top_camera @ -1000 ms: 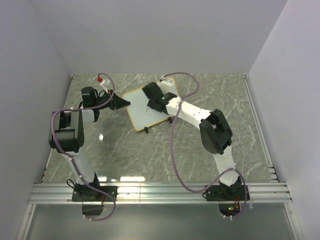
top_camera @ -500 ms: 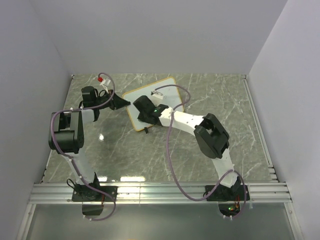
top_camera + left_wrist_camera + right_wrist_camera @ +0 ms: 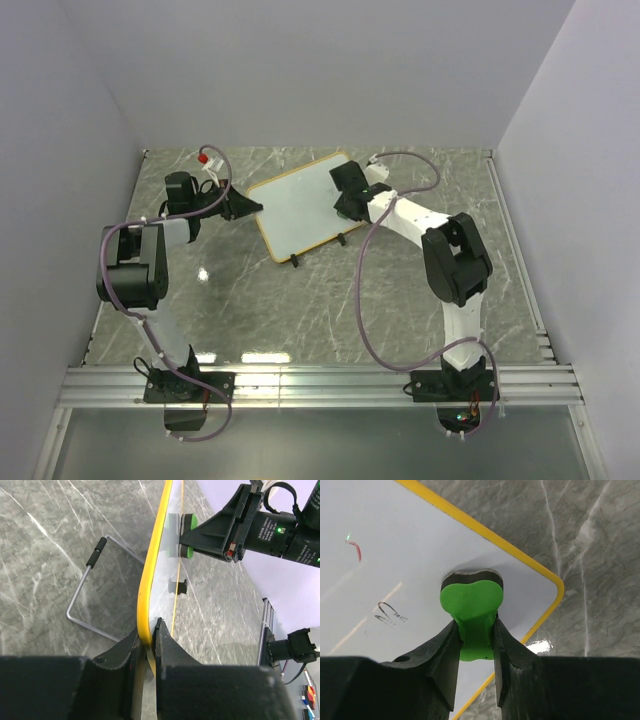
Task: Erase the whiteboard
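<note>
The whiteboard [image 3: 298, 208] is seen toward the far middle of the desk [image 3: 300, 320], tilted up on a wire stand [image 3: 84, 591]. Its left edge is pinched between the fingers of the left claw [image 3: 250, 208], which is closed tightly on the yellow frame in the left wrist view. A green eraser [image 3: 471, 605] is gripped by the right claw [image 3: 346, 196], its fingers closed around the narrow stem. The eraser's dark pad is pressed flat against the board's surface near a rounded corner. On the white surface a small dark scribble [image 3: 390, 613] is visible to the left of the eraser, and farther off a short red streak [image 3: 356, 550], which may be only a reflection. Two small black feet [image 3: 294, 262] are seen along the board's near edge.
</note>
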